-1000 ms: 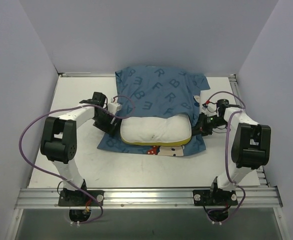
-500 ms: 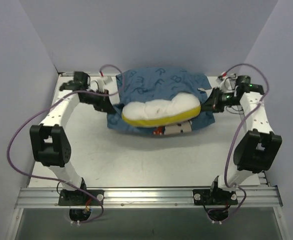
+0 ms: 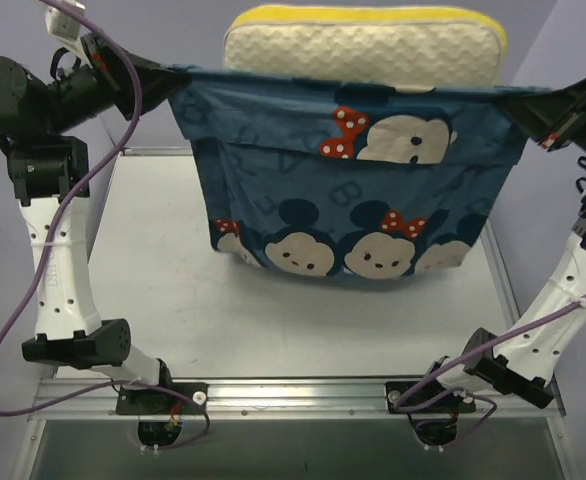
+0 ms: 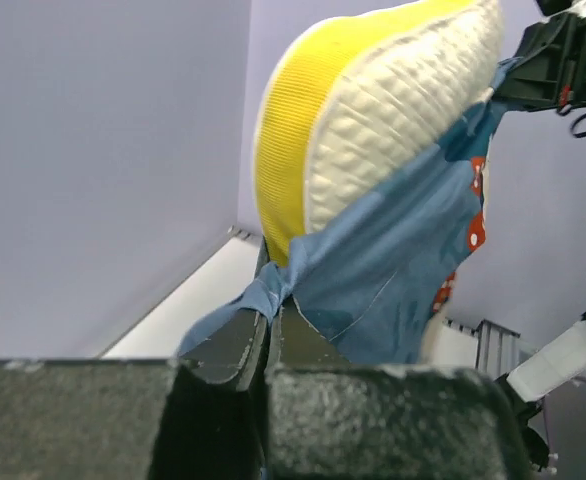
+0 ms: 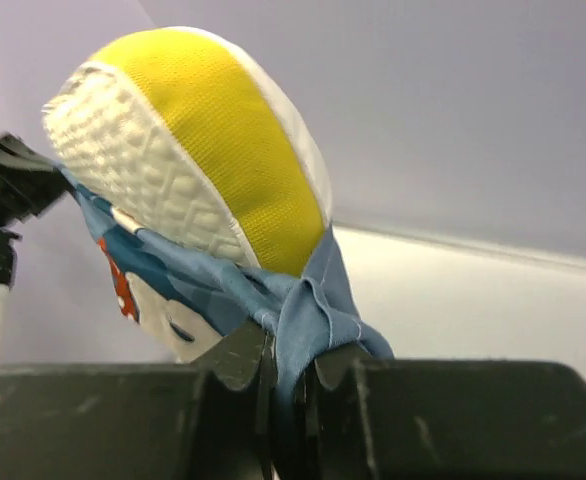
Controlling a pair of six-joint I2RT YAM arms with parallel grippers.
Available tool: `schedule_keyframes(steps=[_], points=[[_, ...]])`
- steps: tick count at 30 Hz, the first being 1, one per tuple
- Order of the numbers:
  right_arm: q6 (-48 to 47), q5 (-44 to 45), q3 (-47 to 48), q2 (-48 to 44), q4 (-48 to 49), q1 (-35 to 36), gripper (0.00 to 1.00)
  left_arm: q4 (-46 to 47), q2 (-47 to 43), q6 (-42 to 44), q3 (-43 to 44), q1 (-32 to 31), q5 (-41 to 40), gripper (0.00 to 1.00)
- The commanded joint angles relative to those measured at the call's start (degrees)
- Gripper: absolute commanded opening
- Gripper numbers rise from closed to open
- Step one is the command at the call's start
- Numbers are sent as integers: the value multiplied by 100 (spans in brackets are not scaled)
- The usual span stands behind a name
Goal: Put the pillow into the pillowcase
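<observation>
The blue pillowcase [image 3: 353,180] printed with mouse faces hangs high above the table, stretched between both arms, mouth upward. The white pillow [image 3: 363,48], yellow band on top, sticks out of that mouth; its lower part is hidden inside. My left gripper [image 3: 169,74] is shut on the pillowcase's upper left corner, and the pinched blue fabric [image 4: 268,290] bunches at the left gripper [image 4: 273,325] with the pillow [image 4: 393,110] beyond. My right gripper [image 3: 521,101] is shut on the upper right corner. In the right wrist view the pillowcase [image 5: 308,310] is bunched in the right gripper [image 5: 291,360] under the pillow [image 5: 193,140].
The white tabletop [image 3: 153,300] lies below the hanging sack, enclosed by pale walls [image 3: 33,300] at left, back and right. A metal rail [image 3: 293,392] runs along the near edge with both arm bases. Purple cables [image 3: 13,320] loop beside each arm.
Both arms have lifted the pillowcase with the pillow from the table to high in the air, so it now hangs upright. The left gripper closed on the left corner.
</observation>
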Motion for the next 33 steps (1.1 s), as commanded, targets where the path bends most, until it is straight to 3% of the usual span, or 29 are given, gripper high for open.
schedule_keyframes(steps=[1, 2, 4, 6, 7, 9, 10, 13, 14, 15, 16, 17, 18, 19, 20, 21, 22, 23, 24, 25, 26, 27, 28, 29, 30, 31, 32, 33], points=[[3700, -18, 280, 596, 4168, -705, 0, 1385, 493, -1347, 1124, 356, -710, 0], [4125, -18, 524, 702, 4262, -802, 0, 1543, 582, -1793, 1370, 461, -745, 0], [4163, -71, 380, 572, 4278, -794, 0, 1545, 627, -1710, 1802, 445, -877, 0], [4157, -80, -261, 124, 4650, -533, 0, 1806, 374, -1735, 1183, 114, -913, 0], [3973, -115, -873, -17, 4580, -382, 0, 1886, 76, -1718, 440, -54, -878, 0], [3568, -89, -977, -194, 4175, -127, 0, 1965, -137, -1367, 151, -319, -860, 0], [3680, -71, -132, -107, 4532, -274, 0, 2053, -94, -1384, 360, -189, -904, 0], [4767, 148, 1840, 692, 4883, -1291, 0, 1783, 457, -1735, 2440, 409, -1097, 0], [4823, 123, 1688, 572, 4948, -1295, 0, 1660, 486, -1805, 2654, 418, -1045, 0], [4937, 148, 904, 223, 5288, -1164, 0, 1476, 399, -1850, 2203, 358, -992, 0], [4781, 279, -314, -251, 5570, -589, 0, 1500, -158, -1833, 1459, -156, -1035, 0], [4240, 507, -1788, -1038, 5198, -218, 0, 1701, -503, -1798, 382, -353, -1132, 0], [3034, 596, -1959, -1255, 4307, 273, 0, 2085, -759, -1501, -682, -616, -1185, 0], [1021, 753, -1700, -1318, 2245, 687, 0, 1837, -875, -1098, -554, -505, -1333, 0], [800, 886, -1279, -1067, 1806, 483, 0, 1530, -772, -946, -169, -191, -1543, 0], [1163, 774, -214, -846, 1906, 37, 0, 1831, -370, -1389, 826, 230, -1598, 0], [2751, 616, 206, -601, 3056, -498, 0, 2209, -131, -1854, 1332, 1026, -1555, 0], [3689, 562, 489, -189, 4016, -1504, 0, 2299, 123, -2511, 1868, 1286, -1581, 0], [4577, 605, 587, -37, 4948, -1854, 0, 2213, 448, -2762, 2552, 1454, -1624, 0], [5369, 658, 336, 51, 6332, -1953, 0, 1934, 399, -2808, 2455, 1473, -1590, 0], [5342, 606, 3, -130, 6154, -1545, 0, 1922, 207, -2617, 1827, 995, -1520, 0], [4794, 649, -1140, -393, 5761, -1149, 0, 2001, -378, -2415, 1020, 659, -1554, 0], [4301, 693, -1561, -648, 4948, -885, 0, 2019, -601, -2178, -241, 447, -1607, 0], [2869, 746, -1783, -1025, 4452, -569, 0, 2002, -691, -1566, -392, 236, -1581, 0], [2315, 790, -1724, -1098, 3908, -261, 0, 1906, -604, -1395, -272, 321, -1589, 0], [2075, 990, -1158, -1073, 3259, -293, 0, 1896, -464, -1489, 477, 661, -1764, 0], [2212, 975, -647, -777, 3348, -597, 0, 2427, -280, -2255, 911, 1030, -1809, 0], [3257, 966, -190, -530, 3671, -1453, 0, 2563, 261, -2663, 1603, 1843, -1870, 0]])
